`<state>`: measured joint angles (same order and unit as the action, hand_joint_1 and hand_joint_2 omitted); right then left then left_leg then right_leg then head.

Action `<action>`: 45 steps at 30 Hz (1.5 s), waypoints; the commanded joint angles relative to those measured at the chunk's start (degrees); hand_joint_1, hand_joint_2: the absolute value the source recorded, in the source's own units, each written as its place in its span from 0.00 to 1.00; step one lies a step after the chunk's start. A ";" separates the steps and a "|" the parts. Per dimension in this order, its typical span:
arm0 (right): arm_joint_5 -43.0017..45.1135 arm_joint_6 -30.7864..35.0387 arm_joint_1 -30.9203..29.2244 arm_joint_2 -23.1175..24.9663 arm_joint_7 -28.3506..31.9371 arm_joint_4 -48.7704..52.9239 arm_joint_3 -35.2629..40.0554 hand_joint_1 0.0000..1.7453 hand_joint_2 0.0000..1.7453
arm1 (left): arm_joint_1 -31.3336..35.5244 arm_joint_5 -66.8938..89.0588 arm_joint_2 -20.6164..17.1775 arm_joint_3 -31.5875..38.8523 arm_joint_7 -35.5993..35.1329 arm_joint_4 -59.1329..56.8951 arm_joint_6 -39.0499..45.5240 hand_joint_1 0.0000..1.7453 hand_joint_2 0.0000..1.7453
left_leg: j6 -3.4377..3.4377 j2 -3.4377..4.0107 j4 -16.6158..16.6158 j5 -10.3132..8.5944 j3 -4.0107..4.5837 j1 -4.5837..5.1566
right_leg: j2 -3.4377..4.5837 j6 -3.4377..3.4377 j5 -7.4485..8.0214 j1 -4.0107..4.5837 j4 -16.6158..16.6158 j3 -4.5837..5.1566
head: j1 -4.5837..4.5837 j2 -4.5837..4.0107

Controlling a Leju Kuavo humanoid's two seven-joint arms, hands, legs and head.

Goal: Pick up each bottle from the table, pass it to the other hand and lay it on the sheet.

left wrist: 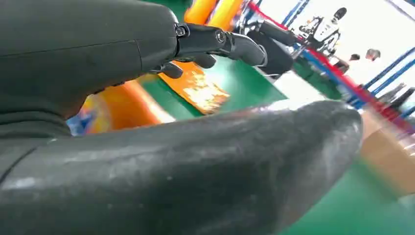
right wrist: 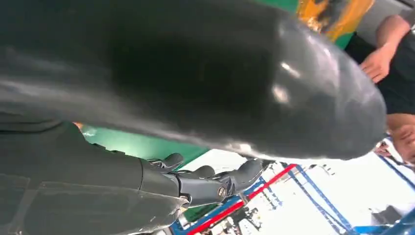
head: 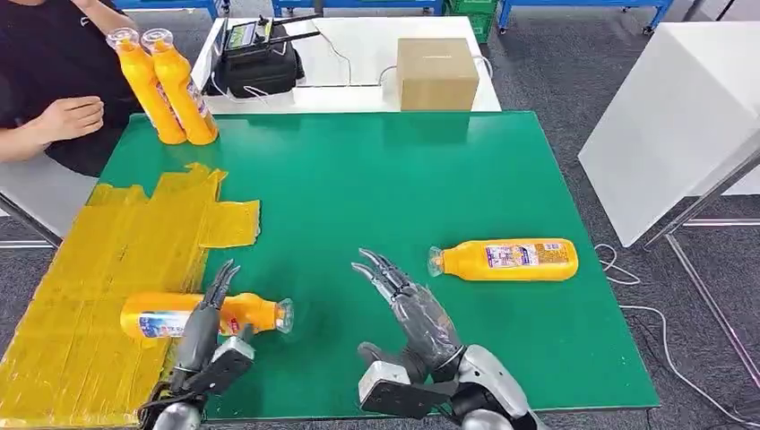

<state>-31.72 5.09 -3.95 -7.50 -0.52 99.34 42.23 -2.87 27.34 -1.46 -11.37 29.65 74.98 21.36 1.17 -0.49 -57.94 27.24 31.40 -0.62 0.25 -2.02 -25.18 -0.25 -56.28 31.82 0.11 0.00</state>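
The green bench (head: 376,188) carries a yellow sheet (head: 107,269) on its left. One orange bottle (head: 255,312) lies across the sheet's edge under the left hand (head: 204,327), fingers extended, gripping nothing. Another lying bottle (head: 506,259) and two upright bottles (head: 170,85) remain; the right hand (head: 408,305) is spread, empty.

Green worktop (head: 358,188) carries a yellow sheet (head: 99,269) along its left side. One orange bottle (head: 202,313) lies on its side at the sheet's edge, cap over the green surface; the left hand (head: 204,324) sits above it, fingers extended, contact not determinable. The right hand (head: 408,309) is empty, fingers apart. A second bottle (head: 504,259) lies on the green near it. Two upright bottles (head: 168,85) stand at the far left corner, beside a person's hand (head: 70,117). A cardboard box (head: 436,73) rests beyond.
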 commanded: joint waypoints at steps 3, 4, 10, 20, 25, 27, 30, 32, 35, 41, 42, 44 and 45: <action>-1.27 2.47 3.15 -2.82 0.27 0.39 -2.61 0.00 0.00 | -3.85 -18.24 9.19 9.18 4.91 14.32 -9.72 0.00 0.00 | 0.00 0.01 -0.02 0.04 0.09 -0.02 | -0.03 0.01 -0.02 0.04 0.02 0.07 | 0.00 0.00; -1.42 2.81 3.70 -3.06 0.31 0.80 -3.01 0.00 0.00 | -4.24 -21.32 9.68 9.27 5.58 15.45 -10.95 0.00 0.00 | 0.00 0.00 -0.02 0.06 0.07 -0.02 | -0.06 0.01 -0.04 0.04 0.03 0.04 | -0.02 0.00; -2.25 4.33 5.99 -3.92 0.28 1.72 -4.99 0.00 0.00 | -5.14 -29.59 11.38 9.46 6.14 17.83 -14.35 0.00 0.00 | 0.01 -0.03 0.00 0.02 0.18 0.01 | -0.05 0.00 -0.01 0.02 0.03 0.16 | -0.02 0.00; -3.80 5.38 6.92 -4.05 -0.21 1.91 -5.91 0.00 0.00 | -5.43 -33.85 12.25 9.93 6.13 18.03 -16.69 0.00 0.00 | 0.00 0.05 0.05 0.03 0.11 0.01 | 0.00 0.02 0.00 0.02 0.06 0.12 | 0.00 0.00; -7.78 8.54 12.26 -8.24 -4.21 5.59 -11.55 0.00 1.00 | -8.58 -38.34 12.98 8.36 5.55 23.90 -18.95 0.00 0.00 | 0.02 -0.06 -0.01 0.04 0.20 0.01 | -0.08 -0.01 -0.03 0.02 0.02 0.17 | -0.02 0.00; -9.05 9.86 14.34 -9.78 -5.84 6.93 -14.26 0.00 1.00 | -9.11 -39.47 13.24 8.73 5.88 25.46 -19.18 0.00 0.00 | 0.04 -0.09 0.05 0.09 0.05 0.04 | -0.15 -0.02 -0.09 0.00 0.10 -0.01 | -0.02 0.00; -10.09 11.28 17.58 -12.11 -7.67 9.33 -18.37 0.00 1.00 | -9.92 -39.55 13.17 9.03 6.09 27.77 -19.48 0.00 0.00 | 0.04 -0.13 -0.02 0.07 0.21 0.01 | -0.17 -0.02 -0.06 0.00 0.05 0.14 | -0.02 0.00; -10.99 11.44 19.95 -12.89 -7.70 10.93 -20.11 0.00 1.00 | -10.39 -39.70 13.42 9.19 6.30 28.21 -20.16 0.00 0.00 | 0.05 -0.09 -0.01 0.09 0.18 0.05 | -0.14 -0.01 -0.07 -0.04 0.04 0.13 | 0.00 0.00; -11.98 11.72 21.61 -13.08 -7.75 12.11 -20.84 0.00 1.00 | -10.82 -39.59 13.50 9.18 6.57 27.87 -20.73 0.00 0.00 | 0.08 -0.09 0.01 0.10 0.20 0.08 | -0.14 0.00 -0.07 -0.08 0.05 0.16 | 0.00 0.00; -14.15 11.09 22.10 -14.62 -11.29 12.77 -25.94 0.00 1.00 | -11.26 -38.19 12.56 6.48 6.27 30.66 -22.94 0.00 0.00 | 0.06 0.03 0.00 0.11 0.18 0.11 | -0.04 0.01 -0.03 -0.04 0.04 0.19 | -0.02 0.00; -13.96 10.99 22.64 -15.12 -11.32 12.88 -28.03 0.00 1.00 | -11.52 -37.64 12.19 5.54 6.41 31.49 -23.23 0.00 0.00 | 0.06 0.06 0.01 0.13 0.12 0.10 | -0.04 0.03 -0.04 -0.03 0.05 0.14 | -0.04 0.00; -13.97 8.78 24.21 -14.67 -10.83 12.29 -34.12 0.00 1.00 | -12.14 -36.36 11.48 3.38 6.59 33.21 -23.03 0.00 0.00 | 0.09 -0.08 0.00 0.10 0.18 0.10 | -0.15 -0.01 -0.05 -0.02 0.07 0.16 | -0.02 0.00; -13.82 7.94 24.63 -14.41 -9.86 12.05 -36.33 0.00 1.00 | -12.22 -35.97 11.03 2.48 6.76 33.90 -22.94 0.00 0.00 | 0.10 -0.08 -0.02 0.09 0.19 0.11 | -0.14 -0.02 -0.05 -0.03 0.05 0.19 | -0.04 0.00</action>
<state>-45.66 16.48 17.23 -20.70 -10.93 111.75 20.88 -14.06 -10.84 11.63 -3.47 36.52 104.80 -1.44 1.25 -0.49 -57.95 27.31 31.60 -0.56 0.24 -2.03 -25.19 -0.26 -56.24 32.05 0.07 0.00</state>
